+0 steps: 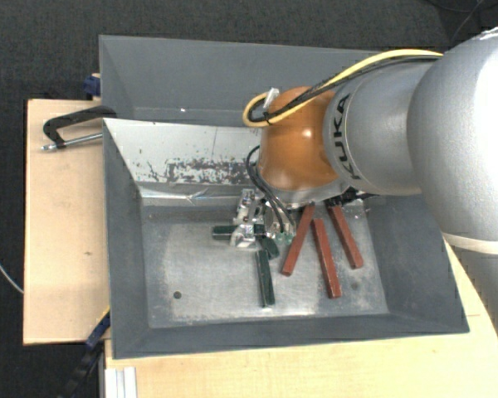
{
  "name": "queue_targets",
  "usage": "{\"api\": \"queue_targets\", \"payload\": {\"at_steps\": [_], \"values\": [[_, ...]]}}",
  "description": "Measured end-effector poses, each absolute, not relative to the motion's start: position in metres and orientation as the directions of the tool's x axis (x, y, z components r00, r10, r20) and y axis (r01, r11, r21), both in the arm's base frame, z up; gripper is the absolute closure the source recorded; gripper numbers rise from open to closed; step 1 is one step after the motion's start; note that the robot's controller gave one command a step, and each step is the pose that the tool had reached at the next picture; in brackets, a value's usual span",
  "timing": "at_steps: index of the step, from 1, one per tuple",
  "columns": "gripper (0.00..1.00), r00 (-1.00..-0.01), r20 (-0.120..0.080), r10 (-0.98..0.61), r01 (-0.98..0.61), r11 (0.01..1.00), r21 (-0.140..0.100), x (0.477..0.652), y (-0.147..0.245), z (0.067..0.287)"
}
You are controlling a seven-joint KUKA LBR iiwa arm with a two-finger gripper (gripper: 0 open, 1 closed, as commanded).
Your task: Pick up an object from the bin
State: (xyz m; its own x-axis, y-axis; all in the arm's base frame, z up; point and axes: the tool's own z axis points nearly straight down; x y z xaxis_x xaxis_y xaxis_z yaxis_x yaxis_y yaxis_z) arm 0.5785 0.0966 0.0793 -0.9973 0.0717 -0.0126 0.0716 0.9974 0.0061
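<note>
Progress: honestly not far along. The gripper (251, 220) is down low in the bin (199, 259), right at the things, but nothing is clearly lifted.

Done so far: the arm (398, 123) is reaching in from the right, and its orange cover (295, 148) hangs over the back middle of the bin floor.

Left to do: get a firm grip on one thing and bring it up out of the bin. That's pretty much the whole job, I'd say.

Gripper state: can't tell whether it's wide or narrow, too much clutter and metal bunched together there.

Thing it's at: a short dark green piece (224, 233), poking out to the left from right beside the gripper. Whether it's actually gripped, I can't say.

How it looks: small, flat-ish, dark green, lying roughly crosswise on the bin floor.

Where it is: about the middle of the bin, a bit toward the back wall.

Neighbours: a long dark green stick (266, 279) runs toward the front just below the gripper. Three reddish-brown sticks (324, 259) fan out just to the right.

Also: a small dark speck (177, 295) sits well apart near the front left.
</note>
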Motion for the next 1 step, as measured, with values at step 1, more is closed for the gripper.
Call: {"api": "queue_targets", "payload": {"at_steps": [1], "values": [[1.0,-0.997,-0.008,0.071,0.071,0.997,0.004,0.5769,0.0963,0.0829]]}}
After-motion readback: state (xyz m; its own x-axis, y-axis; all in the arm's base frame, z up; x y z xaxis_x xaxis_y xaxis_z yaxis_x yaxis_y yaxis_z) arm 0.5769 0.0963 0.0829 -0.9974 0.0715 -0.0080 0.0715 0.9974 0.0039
